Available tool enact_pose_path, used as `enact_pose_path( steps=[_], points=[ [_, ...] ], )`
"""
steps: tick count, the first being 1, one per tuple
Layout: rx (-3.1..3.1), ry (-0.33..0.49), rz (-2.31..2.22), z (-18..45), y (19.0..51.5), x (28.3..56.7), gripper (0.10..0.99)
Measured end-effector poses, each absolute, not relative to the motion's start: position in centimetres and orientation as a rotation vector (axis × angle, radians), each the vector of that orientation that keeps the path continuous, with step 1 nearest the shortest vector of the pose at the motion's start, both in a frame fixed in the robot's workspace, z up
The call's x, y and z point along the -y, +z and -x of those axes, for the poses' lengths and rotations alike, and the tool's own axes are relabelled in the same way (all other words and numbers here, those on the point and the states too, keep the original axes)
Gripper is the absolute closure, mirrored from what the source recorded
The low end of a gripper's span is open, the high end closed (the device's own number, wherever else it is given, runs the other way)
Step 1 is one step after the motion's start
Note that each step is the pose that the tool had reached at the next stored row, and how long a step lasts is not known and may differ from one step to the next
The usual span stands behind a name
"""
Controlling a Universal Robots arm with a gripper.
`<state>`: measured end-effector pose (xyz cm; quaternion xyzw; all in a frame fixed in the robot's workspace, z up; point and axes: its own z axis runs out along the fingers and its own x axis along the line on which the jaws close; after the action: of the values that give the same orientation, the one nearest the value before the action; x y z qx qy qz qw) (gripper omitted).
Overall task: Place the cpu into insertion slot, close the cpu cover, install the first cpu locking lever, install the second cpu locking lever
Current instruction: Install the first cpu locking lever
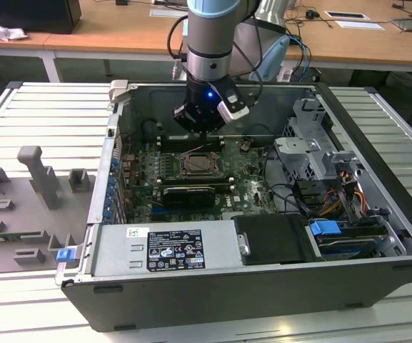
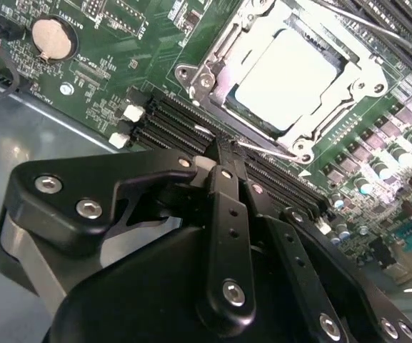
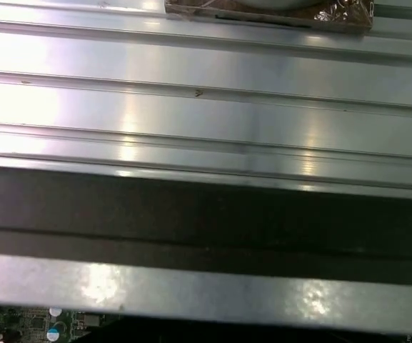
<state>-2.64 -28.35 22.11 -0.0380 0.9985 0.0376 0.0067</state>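
One robot arm reaches down into an open computer case (image 1: pixel 377 214), its gripper (image 2: pixel 223 146) poised just beside the insertion slot (image 2: pixel 291 75). The jaws are drawn together, tips meeting at a thin wire locking lever (image 2: pixel 263 148) along the slot's near edge; whether they pinch it, I cannot tell. The cpu (image 2: pixel 285 77) already sits in the slot, with the cpu cover (image 2: pixel 213 68) lying closed around it, leaving the pale top exposed. Memory slots (image 2: pixel 173 121) crowd that same edge beneath the fingers, so room looks tight there. Above the slot, space is open.
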Motion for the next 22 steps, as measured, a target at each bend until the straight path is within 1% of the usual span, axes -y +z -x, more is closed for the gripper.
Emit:
enact_pose_path(
  steps=[14,22],
  points=[
    [-3.124,0.114,0.119,2.0,20.6,28.4,0.980],
    [-3.125,0.105,0.118,1.8,20.4,28.4,0.980]
  ],
)
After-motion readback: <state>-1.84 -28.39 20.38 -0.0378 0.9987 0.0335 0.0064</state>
